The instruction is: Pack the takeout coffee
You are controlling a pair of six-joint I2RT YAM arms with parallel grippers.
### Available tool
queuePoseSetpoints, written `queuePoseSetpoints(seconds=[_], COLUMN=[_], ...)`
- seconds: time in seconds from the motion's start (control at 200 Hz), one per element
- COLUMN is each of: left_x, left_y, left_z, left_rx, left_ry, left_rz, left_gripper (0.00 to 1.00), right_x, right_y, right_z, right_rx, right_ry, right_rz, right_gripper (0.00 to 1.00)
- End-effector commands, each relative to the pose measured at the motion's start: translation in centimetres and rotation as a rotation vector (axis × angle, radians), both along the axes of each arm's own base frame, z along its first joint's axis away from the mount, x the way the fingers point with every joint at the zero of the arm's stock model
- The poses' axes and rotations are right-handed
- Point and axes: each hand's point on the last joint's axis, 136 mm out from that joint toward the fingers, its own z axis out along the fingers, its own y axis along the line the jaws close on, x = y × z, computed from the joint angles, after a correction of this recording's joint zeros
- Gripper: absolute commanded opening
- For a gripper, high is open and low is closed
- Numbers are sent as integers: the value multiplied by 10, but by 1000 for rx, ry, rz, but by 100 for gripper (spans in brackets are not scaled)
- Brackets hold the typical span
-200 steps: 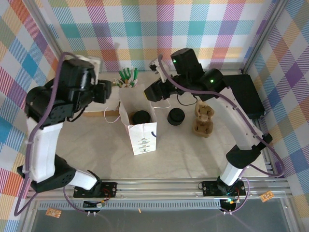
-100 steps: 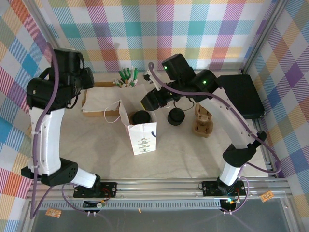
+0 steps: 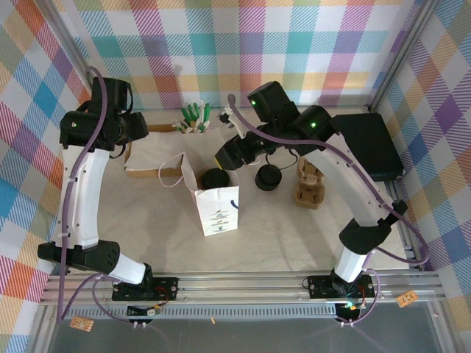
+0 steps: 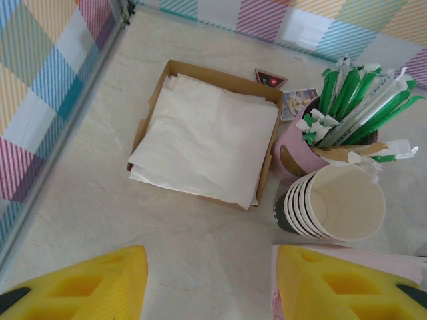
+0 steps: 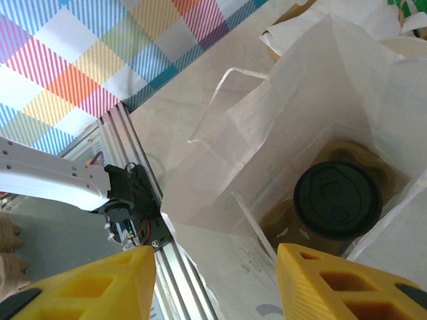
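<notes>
The takeout coffee (image 5: 338, 199) stands upright inside the open white paper bag (image 5: 300, 100); from above I see its round black lid (image 3: 215, 178). My right gripper (image 5: 213, 283) hovers over the bag's mouth, open, with nothing between its yellow fingers (image 5: 87, 283). From the top it sits just above the bag's right edge. My left gripper (image 4: 210, 287) is open and empty, raised over the napkin tray at the back left (image 3: 140, 126), away from the bag (image 3: 217, 202).
A cardboard tray of napkins (image 4: 207, 137), a pink cup of green straws (image 4: 347, 100) and a stack of paper cups (image 4: 340, 203) lie below the left gripper. A squat stack of black lids (image 3: 268, 177), cardboard carriers (image 3: 310, 182) and a black box (image 3: 375, 143) lie right of the bag.
The left arm has pulled back from beside the bag to the back-left corner and come down. The right gripper shifted slightly left over the bag, then held still.
</notes>
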Motion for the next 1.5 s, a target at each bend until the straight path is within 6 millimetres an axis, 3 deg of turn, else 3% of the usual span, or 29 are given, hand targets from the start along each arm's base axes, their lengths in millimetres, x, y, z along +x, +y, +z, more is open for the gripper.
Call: queuePoseSetpoints(seconds=[0.0, 0.295, 0.63, 0.875, 1.04, 1.225, 1.495], left_x=[11, 26, 48, 61, 69, 100, 163], left_y=[-1, 8, 4, 0, -3, 11, 29], left_z=[-4, -27, -52, -70, -96, -130, -193], left_rx=[-47, -71, -108, -115, -118, -154, -165], left_ry=[-17, 45, 79, 136, 209, 256, 343], left_rz=[-3, 28, 46, 26, 19, 57, 87], left_gripper=[54, 56, 58, 58, 60, 61, 67], right_x=[-13, -4, 17, 25, 28, 32, 43], right_y=[-1, 3, 14, 18, 20, 23, 23], right_z=[14, 16, 31, 26, 21, 21, 24], right_rx=[36, 37, 74, 65, 55, 49, 24], right_ry=[15, -32, -120, -158, -166, -187, -243], right_rz=[23, 14, -20, -16, -7, 0, -7], right_gripper=[51, 52, 52, 53, 53, 53, 54])
